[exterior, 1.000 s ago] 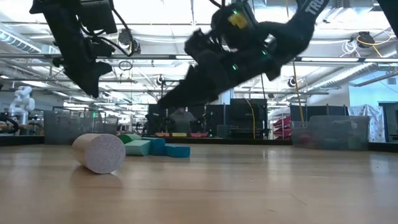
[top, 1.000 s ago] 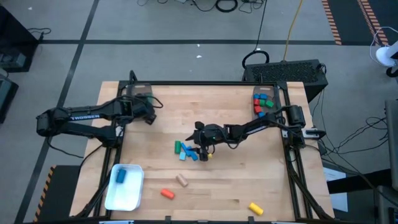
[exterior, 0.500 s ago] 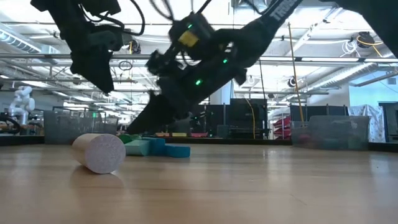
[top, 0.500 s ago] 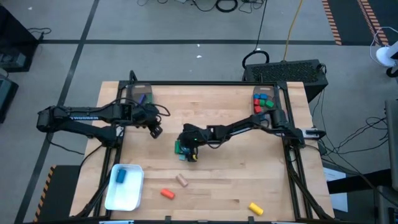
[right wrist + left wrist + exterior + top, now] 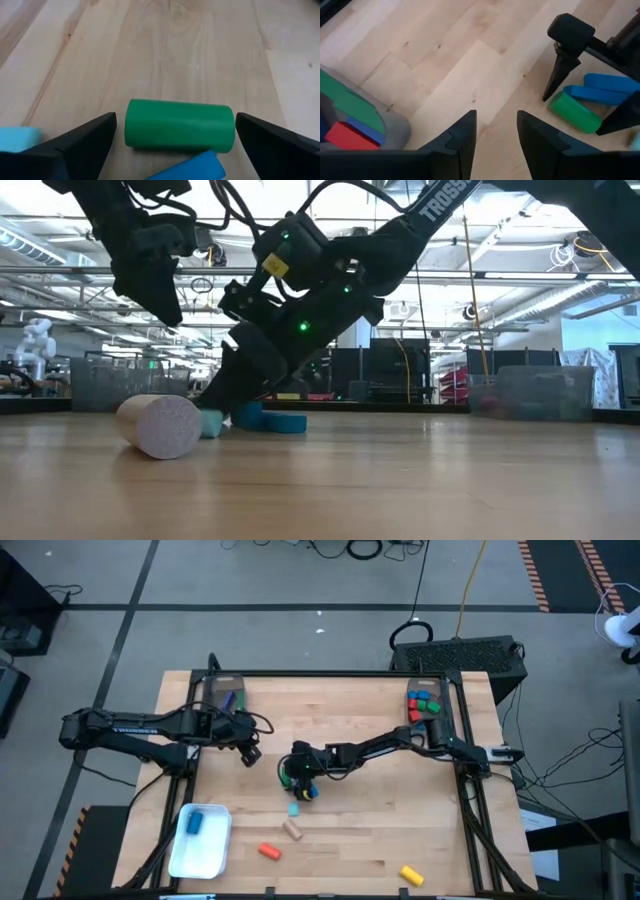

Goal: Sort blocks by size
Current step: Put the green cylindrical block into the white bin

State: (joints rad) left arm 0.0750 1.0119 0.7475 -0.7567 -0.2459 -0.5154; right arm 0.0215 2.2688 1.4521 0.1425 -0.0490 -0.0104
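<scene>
A green cylinder (image 5: 179, 125) is seen lying on its side near the middle of the worktop (image 5: 380, 830), framed between the wide-open fingers of the right tool (image 5: 293, 777), which has hold of nothing. A blue bar (image 5: 187, 167) lies touching the cylinder and a light blue block (image 5: 17, 138) sits just beside one finger. If the fingers are closed as placed, the blue bar could be caught or pushed along, and the round cylinder could be rolled out of the grip. The left tool (image 5: 250, 752) is held open and empty near the grey bin (image 5: 380, 122), clear of the cluster.
</scene>
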